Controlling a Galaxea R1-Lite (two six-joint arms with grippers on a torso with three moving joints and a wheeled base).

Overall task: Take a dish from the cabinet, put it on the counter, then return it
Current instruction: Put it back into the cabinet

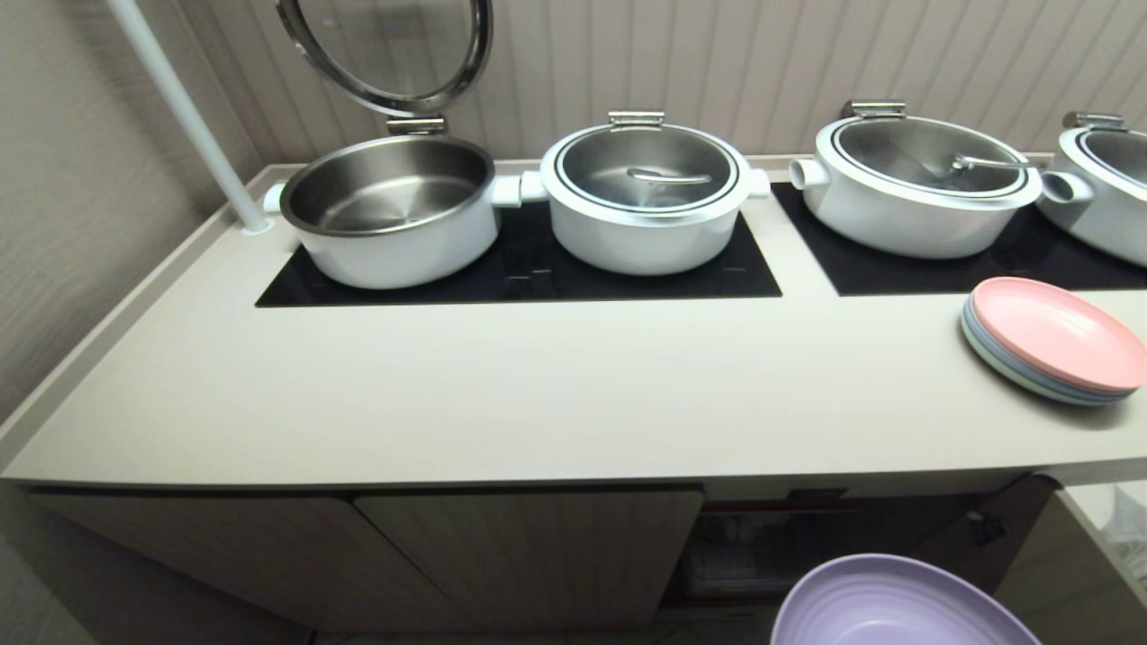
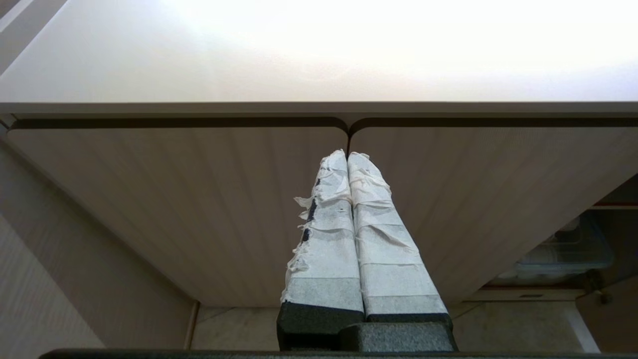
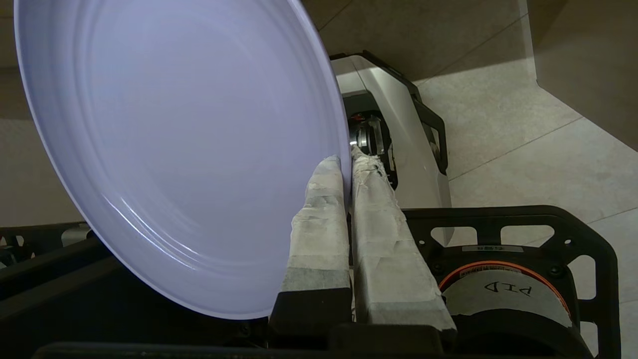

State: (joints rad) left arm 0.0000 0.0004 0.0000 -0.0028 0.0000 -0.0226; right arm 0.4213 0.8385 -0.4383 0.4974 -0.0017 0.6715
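The lavender dish (image 1: 901,605) shows at the bottom edge of the head view, in front of the open cabinet (image 1: 806,546) and below the counter (image 1: 538,394). In the right wrist view my right gripper (image 3: 347,160) is shut on the dish (image 3: 184,149), its taped fingers pinching the rim, with the dish tilted over my own base. My left gripper (image 2: 347,155) is shut on nothing and points at the cabinet's closed ribbed doors (image 2: 199,199). Neither gripper appears in the head view.
A stack of pink and pastel plates (image 1: 1057,340) lies on the counter's right end. Several white pots (image 1: 645,197) stand on black glass panels (image 1: 538,269) at the back, the leftmost with its lid raised. A white pole (image 1: 188,125) rises at the left corner.
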